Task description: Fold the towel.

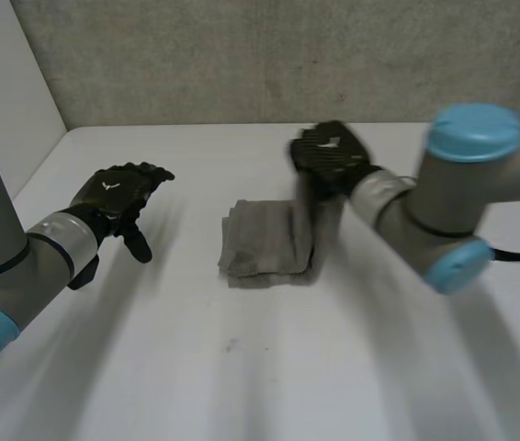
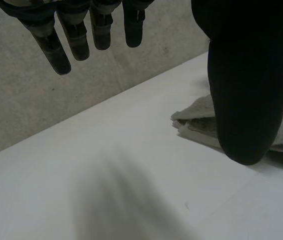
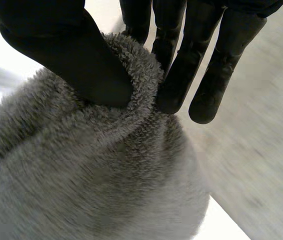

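Towel (image 1: 265, 246) sits part-folded on table (image 1: 242, 367). Right hand (image 1: 332, 154) is at towel's right edge, pinching it between thumb and fingers, edge raised. Fold probably goes leftward across towel. Left hand (image 1: 120, 195) is relaxed, empty, well left of towel.

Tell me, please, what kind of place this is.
Probably a robot test bench or lab: a white table, a plain grey wall behind it, and the right robot hand pinching a grey towel.
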Action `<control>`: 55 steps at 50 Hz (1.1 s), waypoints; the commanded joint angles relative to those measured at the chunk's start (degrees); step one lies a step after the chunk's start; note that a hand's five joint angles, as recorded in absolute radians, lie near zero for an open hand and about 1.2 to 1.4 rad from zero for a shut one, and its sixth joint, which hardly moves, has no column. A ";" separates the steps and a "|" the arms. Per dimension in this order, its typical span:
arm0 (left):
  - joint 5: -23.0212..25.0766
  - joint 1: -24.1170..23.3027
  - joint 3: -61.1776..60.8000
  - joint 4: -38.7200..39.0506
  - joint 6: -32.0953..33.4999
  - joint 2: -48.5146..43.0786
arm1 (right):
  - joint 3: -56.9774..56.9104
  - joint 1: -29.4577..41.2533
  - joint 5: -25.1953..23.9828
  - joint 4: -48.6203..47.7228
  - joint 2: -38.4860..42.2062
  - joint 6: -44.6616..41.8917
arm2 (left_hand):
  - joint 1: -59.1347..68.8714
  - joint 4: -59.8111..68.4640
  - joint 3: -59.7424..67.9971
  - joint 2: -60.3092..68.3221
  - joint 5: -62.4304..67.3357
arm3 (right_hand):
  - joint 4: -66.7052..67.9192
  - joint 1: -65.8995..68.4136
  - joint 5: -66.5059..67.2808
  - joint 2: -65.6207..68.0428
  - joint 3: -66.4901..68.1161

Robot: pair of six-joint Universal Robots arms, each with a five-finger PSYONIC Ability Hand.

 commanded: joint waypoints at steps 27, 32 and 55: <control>-1.24 -11.98 38.12 -10.59 -16.04 -20.52 | 8.08 -10.57 -1.74 8.69 -7.55 27.39 | 1.41 1.95 1.91 2.12 -0.08 | -59.69 -69.16 -58.94 -58.89 -59.60; -4.92 -14.62 46.04 -15.68 -16.93 -29.40 | 7.48 -10.84 -1.38 8.68 -5.53 29.95 | 1.57 2.12 2.08 2.29 0.08 | -59.69 -69.16 -58.94 -58.89 -59.60; -14.87 -15.51 37.19 -19.31 -9.99 -32.95 | -20.39 -3.19 4.33 25.30 19.97 15.38 | 0.06 0.61 0.56 0.78 -1.43 | -59.69 -69.16 -58.94 -58.89 -59.60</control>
